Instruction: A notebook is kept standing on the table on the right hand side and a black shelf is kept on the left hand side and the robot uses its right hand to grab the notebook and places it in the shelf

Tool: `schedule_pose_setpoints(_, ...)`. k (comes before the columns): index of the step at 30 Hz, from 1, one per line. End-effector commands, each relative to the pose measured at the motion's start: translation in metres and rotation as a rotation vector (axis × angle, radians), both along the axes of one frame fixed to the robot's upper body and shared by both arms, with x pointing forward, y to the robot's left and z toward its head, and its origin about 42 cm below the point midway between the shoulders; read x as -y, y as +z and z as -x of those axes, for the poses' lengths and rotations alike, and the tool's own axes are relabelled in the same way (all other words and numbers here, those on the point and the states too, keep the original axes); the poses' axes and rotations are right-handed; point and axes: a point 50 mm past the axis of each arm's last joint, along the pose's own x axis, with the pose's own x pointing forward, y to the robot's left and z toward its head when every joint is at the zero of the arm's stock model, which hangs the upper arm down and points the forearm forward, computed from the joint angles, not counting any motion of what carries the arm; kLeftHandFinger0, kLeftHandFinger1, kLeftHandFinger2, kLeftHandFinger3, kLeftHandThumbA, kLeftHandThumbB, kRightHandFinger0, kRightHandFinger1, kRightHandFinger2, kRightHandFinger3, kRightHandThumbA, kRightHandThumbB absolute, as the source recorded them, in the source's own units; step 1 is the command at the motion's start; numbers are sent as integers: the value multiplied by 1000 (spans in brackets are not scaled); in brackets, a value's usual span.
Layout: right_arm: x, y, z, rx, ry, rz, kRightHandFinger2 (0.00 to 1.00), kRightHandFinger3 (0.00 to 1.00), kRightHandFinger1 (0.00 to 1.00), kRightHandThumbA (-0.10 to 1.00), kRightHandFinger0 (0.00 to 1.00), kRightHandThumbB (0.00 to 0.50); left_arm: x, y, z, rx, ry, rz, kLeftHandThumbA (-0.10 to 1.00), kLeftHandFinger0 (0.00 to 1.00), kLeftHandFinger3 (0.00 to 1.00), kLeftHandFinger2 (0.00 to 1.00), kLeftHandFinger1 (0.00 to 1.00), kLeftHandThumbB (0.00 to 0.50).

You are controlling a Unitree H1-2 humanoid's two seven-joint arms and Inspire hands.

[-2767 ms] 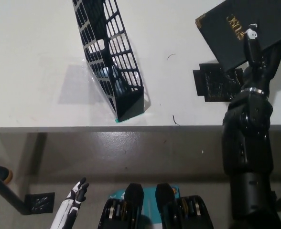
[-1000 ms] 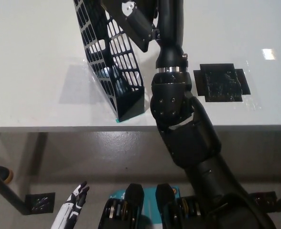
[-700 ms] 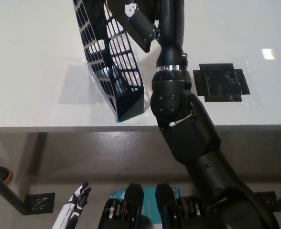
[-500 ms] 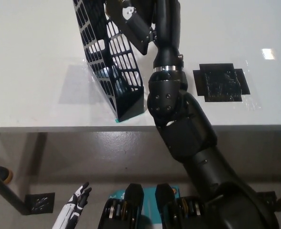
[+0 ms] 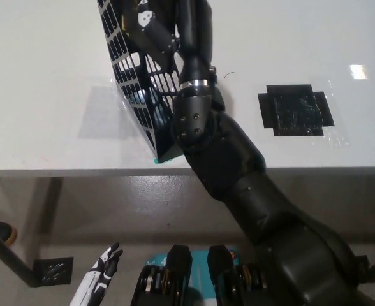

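The black mesh shelf [image 5: 129, 76] stands on the white table [image 5: 47, 95], left of centre, its near end at the table's front edge. My black right arm reaches across it from the bottom right. My right hand [image 5: 189, 32] is shut on the dark notebook [image 5: 150, 35], which is tilted over the shelf's right wall at the top of the picture. Only the notebook's lower part shows, and I cannot tell whether it is inside the shelf. My white left hand [image 5: 102, 278] hangs open below the table at the lower left.
A black taped patch [image 5: 294, 109] marks the table on the right. The table's front edge [image 5: 60, 170] runs across the middle of the picture, with the floor and a table foot [image 5: 52, 271] below it.
My right arm has swung left with the notebook, from the table's right side to over the shelf. In the last half second it moved further left, onto the shelf's right wall.
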Motion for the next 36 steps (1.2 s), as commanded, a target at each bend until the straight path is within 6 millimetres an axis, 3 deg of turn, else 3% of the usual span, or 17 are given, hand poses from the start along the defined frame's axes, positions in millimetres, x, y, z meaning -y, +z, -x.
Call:
schedule_pose_setpoints(1,-23,44,2,119,16,-50,781,796,235,-49,54,163,-3,9,-2,42,-27,-24,1000,1000,1000,1000,1000,168)
schedule_pose_setpoints(2,-22,42,0,100,6,-29,1000,1000,457,159,192,204,-3,10,-2,42,-27,-25,1000,1000,1000,1000,1000,168)
schedule_pose_setpoints(3,-22,41,-1,86,2,-14,841,900,414,286,175,212,-3,10,-2,39,-27,-23,1000,1000,1000,1000,1000,166)
schedule_pose_setpoints(4,-21,38,-3,52,16,17,1000,1000,702,485,439,258,-2,12,-3,33,-29,-24,1000,1000,1000,1000,1000,167)
schedule_pose_setpoints(5,-20,34,-4,26,47,29,1000,1000,860,645,599,298,-1,12,-3,27,-29,-21,1000,1000,1000,1000,1000,185)
schedule_pose_setpoints(6,-19,30,-5,16,74,39,1000,1000,1000,723,826,311,-1,12,-4,26,-36,-15,1000,1000,1000,1000,1000,174)
schedule_pose_setpoints(7,-18,27,-6,4,103,42,1000,1000,1000,774,1000,313,-1,12,-4,29,-38,-10,1000,1000,1000,1000,1000,172)
schedule_pose_setpoints(10,-17,22,-6,-10,118,85,1000,1000,1000,901,1000,318,-2,13,-4,23,-31,-1,1000,1000,1000,1000,1000,187)
schedule_pose_setpoints(21,-11,17,-6,0,122,110,1000,1000,1000,930,1000,302,-3,10,-4,24,-41,13,1000,1000,1000,1000,1000,173)
schedule_pose_setpoints(27,4,29,-5,51,115,102,1000,1000,1000,955,1000,264,-2,9,-3,20,-44,2,1000,1000,1000,1000,1000,175)
schedule_pose_setpoints(29,17,43,0,108,105,100,1000,1000,1000,992,1000,266,-3,9,-4,28,-44,2,1000,1000,1000,1000,1000,151)
schedule_pose_setpoints(32,49,72,22,229,111,86,1000,1000,1000,1000,1000,259,-4,10,-5,27,-39,17,1000,1000,1000,1000,1000,178)
schedule_pose_setpoints(34,72,88,45,292,120,70,1000,1000,1000,1000,1000,272,-5,11,-5,27,-38,0,1000,1000,1000,1000,1000,186)
schedule_pose_setpoints(36,104,104,84,359,133,36,1000,1000,1000,1000,1000,305,-6,14,-9,31,-30,-16,1000,1000,1000,1000,1000,183)
